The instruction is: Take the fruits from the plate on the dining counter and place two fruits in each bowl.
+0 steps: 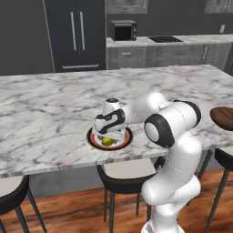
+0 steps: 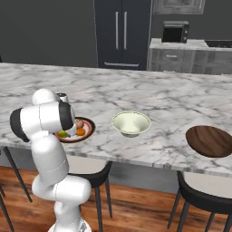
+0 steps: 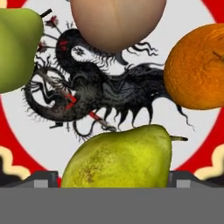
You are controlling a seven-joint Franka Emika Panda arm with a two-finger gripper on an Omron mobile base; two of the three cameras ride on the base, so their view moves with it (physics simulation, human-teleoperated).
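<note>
No fruit is moved yet: both bowls, cream (image 2: 131,123) and brown (image 2: 211,141), hold nothing. On the plate (image 3: 30,146), the spread pincer (image 3: 112,178) straddles a pear (image 3: 118,157), not yet clenched.

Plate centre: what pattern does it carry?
A black dragon-like drawing with small red marks on white, inside a red ring; the plate shows best in the hand view.
</note>
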